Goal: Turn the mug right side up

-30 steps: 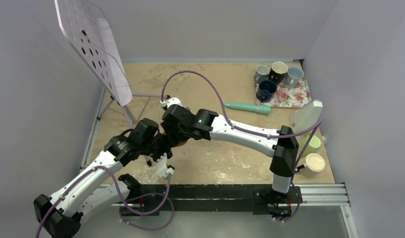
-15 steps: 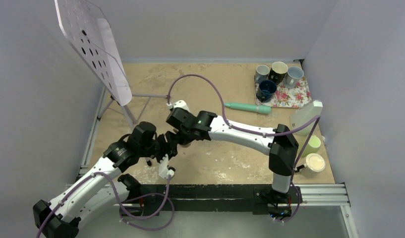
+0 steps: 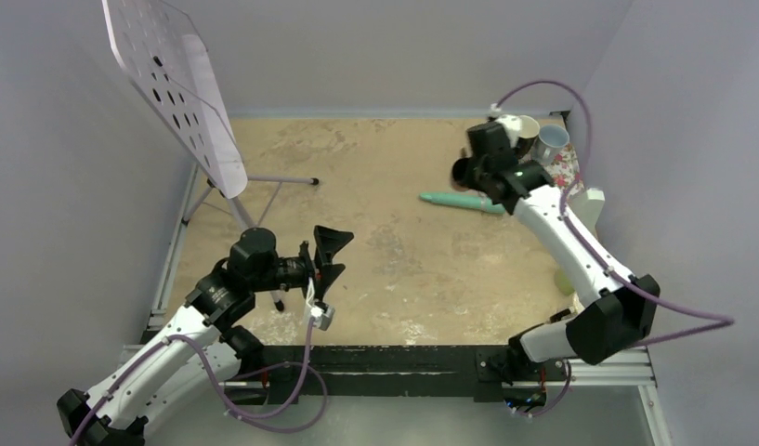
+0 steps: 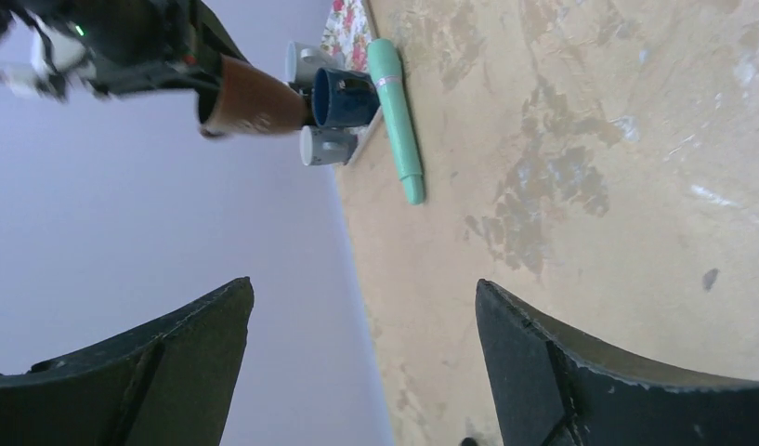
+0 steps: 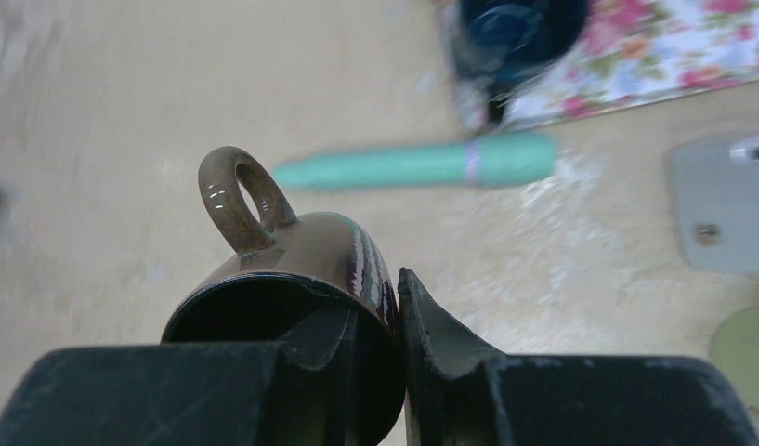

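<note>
A glossy brown mug (image 5: 292, 260) hangs in the air, gripped by its rim. My right gripper (image 5: 380, 297) is shut on it, one finger inside the mouth and one outside against the wall; the handle points away from the gripper. In the top view the right gripper (image 3: 475, 167) holds the mug (image 3: 462, 172) at the back right, its dark mouth showing from above. The left wrist view shows the mug (image 4: 255, 98) just above a blue mug (image 4: 343, 98). My left gripper (image 3: 331, 257) stands open and empty near the front left, nothing between its fingers (image 4: 524, 353).
A teal cylinder (image 3: 464, 201) lies on the table beside the floral mat (image 3: 566, 177), which carries other mugs (image 3: 550, 141). A white perforated board on a tripod (image 3: 176, 88) stands at the back left. A white container (image 3: 594, 203) sits by the right wall.
My right arm has swung from the table's middle to the back right with the mug in its grip. The left gripper has opened, let go and risen a little.
</note>
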Tool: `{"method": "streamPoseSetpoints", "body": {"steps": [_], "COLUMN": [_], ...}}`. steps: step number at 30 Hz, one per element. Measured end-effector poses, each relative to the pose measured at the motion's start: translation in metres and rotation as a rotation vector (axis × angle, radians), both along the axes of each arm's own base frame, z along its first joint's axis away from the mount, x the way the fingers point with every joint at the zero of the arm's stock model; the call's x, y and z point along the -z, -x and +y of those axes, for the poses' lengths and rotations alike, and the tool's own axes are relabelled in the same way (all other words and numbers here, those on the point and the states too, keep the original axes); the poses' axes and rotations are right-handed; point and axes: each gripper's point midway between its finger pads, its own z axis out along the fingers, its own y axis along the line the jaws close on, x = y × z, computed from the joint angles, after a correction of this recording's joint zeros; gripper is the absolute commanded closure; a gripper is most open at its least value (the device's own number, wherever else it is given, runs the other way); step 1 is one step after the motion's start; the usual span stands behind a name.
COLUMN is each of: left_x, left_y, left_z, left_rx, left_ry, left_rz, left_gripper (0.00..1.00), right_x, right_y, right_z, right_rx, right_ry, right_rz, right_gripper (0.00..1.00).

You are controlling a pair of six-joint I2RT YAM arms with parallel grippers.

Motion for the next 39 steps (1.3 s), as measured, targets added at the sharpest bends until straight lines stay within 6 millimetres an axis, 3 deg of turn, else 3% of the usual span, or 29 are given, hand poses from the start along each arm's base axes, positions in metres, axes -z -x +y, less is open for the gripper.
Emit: {"method": "streamPoseSetpoints", "body": {"steps": [4,7,13,17,22,32,37,39], "left_x": [0.012,0.019,0.029,0.035,0.036,0.037,0.036,0.036], "left_y": [0.002,0.003,0.002,0.0,-0.005,-0.008,-0.009,-0.009], "left_z": [0.001,0.002,0.005,0.007,0.007,0.007,0.007,0.007], "left_rx": [-0.022,-0.038,-0.075,-0.092,-0.114,-0.122,-0.128,-0.13], "left_ry": [0.013,0.019,0.028,0.025,0.029,0.039,0.039,0.039], "left_rz": [0.079,0.124,0.17,0.191,0.196,0.189,0.185,0.185], "left_gripper": [0.07,0.08,0.08,0.08,0.08,0.08,0.08,0.08], "right_x": [-0.019,-0.017,0.03,0.072,0.104,0.14,0.153,0.157], "right_y": [-0.033,-0.049,-0.077,-0.092,-0.103,-0.125,-0.126,-0.126], "right_z": [-0.104,-0.173,-0.23,-0.249,-0.253,-0.249,-0.25,-0.25], "right_rx": [0.287,0.468,0.598,0.639,0.647,0.623,0.625,0.624], "right_ry": [-0.045,-0.038,-0.038,-0.046,-0.046,-0.068,-0.069,-0.068], "right_rz": [-0.112,-0.147,-0.068,0.019,0.084,0.147,0.177,0.191], "right_gripper": [1.0,1.0,1.0,1.0,1.0,1.0,1.0,0.92]}}
